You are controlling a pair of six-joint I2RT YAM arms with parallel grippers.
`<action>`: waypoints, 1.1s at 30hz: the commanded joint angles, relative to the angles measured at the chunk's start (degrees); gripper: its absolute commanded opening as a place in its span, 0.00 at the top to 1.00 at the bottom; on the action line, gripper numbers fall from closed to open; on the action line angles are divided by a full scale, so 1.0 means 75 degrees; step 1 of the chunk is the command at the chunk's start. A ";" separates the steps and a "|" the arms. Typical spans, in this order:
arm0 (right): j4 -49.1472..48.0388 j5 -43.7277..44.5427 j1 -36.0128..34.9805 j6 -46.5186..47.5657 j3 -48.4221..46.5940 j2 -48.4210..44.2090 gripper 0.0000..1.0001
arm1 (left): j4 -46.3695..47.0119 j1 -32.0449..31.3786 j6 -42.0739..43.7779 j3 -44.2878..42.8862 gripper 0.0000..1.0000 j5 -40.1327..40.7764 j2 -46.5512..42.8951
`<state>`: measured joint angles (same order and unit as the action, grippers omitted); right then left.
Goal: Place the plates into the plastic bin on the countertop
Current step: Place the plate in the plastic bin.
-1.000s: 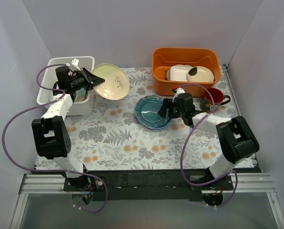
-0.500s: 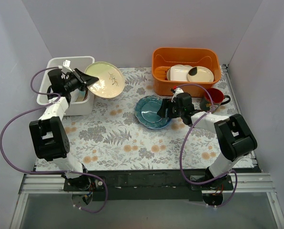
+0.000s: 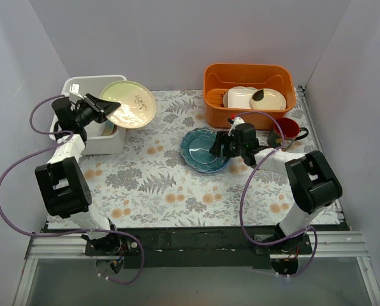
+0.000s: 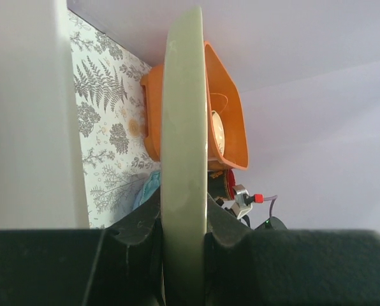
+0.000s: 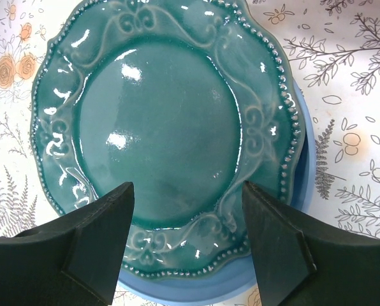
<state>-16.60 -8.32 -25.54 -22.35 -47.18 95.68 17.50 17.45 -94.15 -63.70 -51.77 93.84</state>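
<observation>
We've got one plate at the plastic bin (image 3: 88, 80), one well right of it.
Left hand (image 3: 106, 106) clenched on the rim of the cream-green plate (image 3: 132, 104), held tilted over the bin's right edge. Right of the bin on the worktop (image 3: 158, 185), the teal plate (image 3: 201, 148) sits on a blue plate (image 5: 303, 185); our right hand (image 3: 219, 148) hangs over it, jaws spread, gripping nothing. Orange tub (image 3: 248, 75) further right.

The fern-printed desk (image 3: 177, 185) carried a white rectangular plastic bin (image 3: 107, 141) far left, an orange plastic tub (image 3: 248, 67) far right and a red mug (image 3: 285, 129) beside it. Mid-desk lay a blue plate (image 5: 305, 185) under a teal beaded plate (image 3: 199, 148).
</observation>
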 commanded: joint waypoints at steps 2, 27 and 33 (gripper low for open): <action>-0.0119 -0.0051 -0.0028 0.0003 -0.0249 0.0063 0.24 | 0.1252 0.0297 -0.0607 0.0126 1.00 -0.0258 -0.0852; -0.0282 -0.0204 -0.0028 -0.0032 -0.0237 0.0169 0.24 | 0.2296 0.1575 -0.1381 0.1158 1.00 0.0574 -0.1122; -0.0318 -0.0227 -0.0017 -0.0032 -0.0225 0.0145 0.23 | 0.2250 0.1681 -0.1322 0.1228 1.00 0.0668 -0.1168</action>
<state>-17.23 -9.63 -25.65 -22.46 -47.92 97.01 29.10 29.69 -102.78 -53.67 -47.09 90.83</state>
